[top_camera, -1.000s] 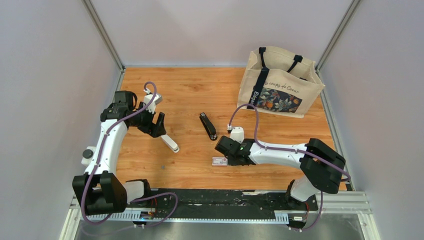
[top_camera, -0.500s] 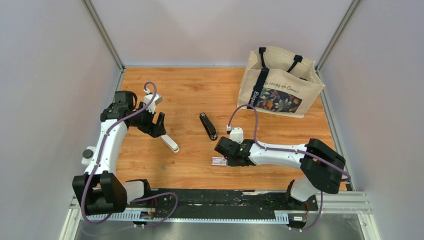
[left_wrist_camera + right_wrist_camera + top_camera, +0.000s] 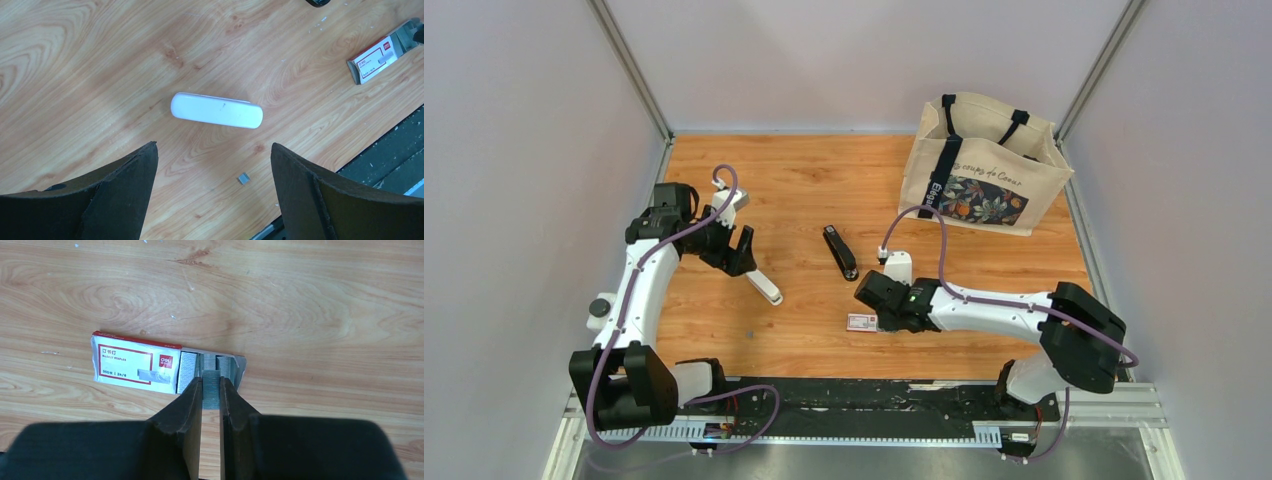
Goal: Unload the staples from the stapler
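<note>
Right now you are working over the wooden table [image 3: 804, 180], with the tote bag [image 3: 984, 165] at the far right and out of play. Your left gripper [image 3: 213, 155] hangs with its fingers spread wide, holding nothing, above a white oblong piece [image 3: 216, 110] that lies flat on the wood. The black stapler [image 3: 840, 252] lies near the middle of the table, apart from both grippers; from above you cannot tell whether its magazine is open.

Your right gripper [image 3: 211, 390] is the busy one. Its fingers are drawn narrow and pinch a strip of staples [image 3: 211, 374] on its two long sides. The strip's front end sits at the open grey end of the red-and-white box [image 3: 132, 365], between two other strips in the tray.

By my reading, the strip is out of the stapler and you are at the putting-away step. Next, keep it level and in line with the tray, ease it in, then part the fingers a little and back straight out. A small grey bit [image 3: 243, 178] near the white piece may be a stray.
</note>
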Tool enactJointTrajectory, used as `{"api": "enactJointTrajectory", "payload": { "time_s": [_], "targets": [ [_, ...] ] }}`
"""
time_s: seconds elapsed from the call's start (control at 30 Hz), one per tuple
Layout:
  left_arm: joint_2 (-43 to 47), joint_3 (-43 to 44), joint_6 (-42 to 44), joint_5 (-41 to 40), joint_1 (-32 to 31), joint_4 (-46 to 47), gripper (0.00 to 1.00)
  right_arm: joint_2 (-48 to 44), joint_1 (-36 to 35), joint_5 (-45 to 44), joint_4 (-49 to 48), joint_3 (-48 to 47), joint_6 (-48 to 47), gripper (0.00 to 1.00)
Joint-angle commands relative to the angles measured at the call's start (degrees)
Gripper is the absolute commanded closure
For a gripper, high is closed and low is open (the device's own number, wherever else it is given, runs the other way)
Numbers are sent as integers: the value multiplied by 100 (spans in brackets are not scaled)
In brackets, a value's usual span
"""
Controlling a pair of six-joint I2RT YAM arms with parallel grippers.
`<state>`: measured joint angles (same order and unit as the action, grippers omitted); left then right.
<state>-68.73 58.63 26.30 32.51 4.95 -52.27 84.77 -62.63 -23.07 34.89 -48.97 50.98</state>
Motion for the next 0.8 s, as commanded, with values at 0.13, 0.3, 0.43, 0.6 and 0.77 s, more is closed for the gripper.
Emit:
{"api": "enactJointTrajectory", "payload": {
  "time_s": [0.13, 0.3, 0.43, 0.6, 0.77],
  "targets": [
    [140, -1, 112, 97, -29, 59, 9, 92, -56, -163, -106, -157, 8, 94],
    [149, -1, 129, 80, -29, 50, 9, 171, -47, -145, -158, -104, 17, 94],
    [158, 8, 120, 97, -29, 42, 9, 198, -47, -128, -193, -60, 35, 94],
    [167, 8, 120, 80, -29, 42, 9, 206, -39, -136, -194, -25, 35, 94],
    [167, -1, 129, 89, -29, 33, 9, 276, -39, -128, -220, -34, 26, 91]
  ]
}}
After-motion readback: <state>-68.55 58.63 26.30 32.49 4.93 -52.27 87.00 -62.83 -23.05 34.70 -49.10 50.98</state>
